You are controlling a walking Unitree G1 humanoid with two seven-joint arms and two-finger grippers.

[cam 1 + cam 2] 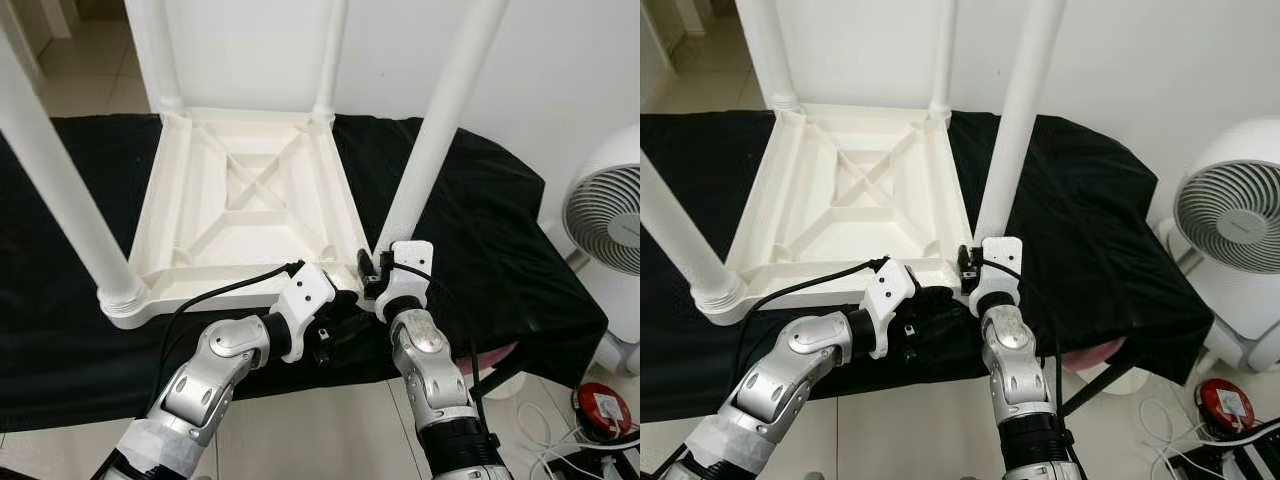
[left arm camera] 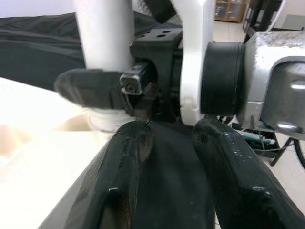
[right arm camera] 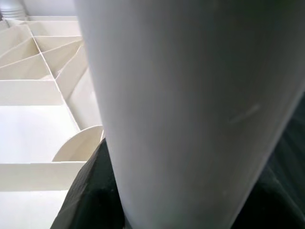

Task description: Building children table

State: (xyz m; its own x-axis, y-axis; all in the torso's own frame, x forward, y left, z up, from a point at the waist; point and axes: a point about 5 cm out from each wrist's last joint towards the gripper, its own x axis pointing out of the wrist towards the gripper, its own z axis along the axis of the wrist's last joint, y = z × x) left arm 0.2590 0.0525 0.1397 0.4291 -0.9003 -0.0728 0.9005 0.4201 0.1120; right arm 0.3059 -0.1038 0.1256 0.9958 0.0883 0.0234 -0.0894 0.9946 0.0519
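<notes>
A black cloth [image 1: 470, 200] covers the work surface, and on it a white plastic table [image 1: 250, 200] lies upside down, its ribbed underside crossed by an X brace, four round legs pointing up. The near right leg [image 1: 440, 130] stands in its corner socket. The right gripper [image 1: 372, 280] is pinching this leg at its base, a finger [image 2: 90, 88] pressed against it. The left gripper [image 1: 335, 318] sits just beside it, fingers [image 2: 119, 176] spread apart, holding nothing. A white fan [image 1: 610, 215] stands at the right.
</notes>
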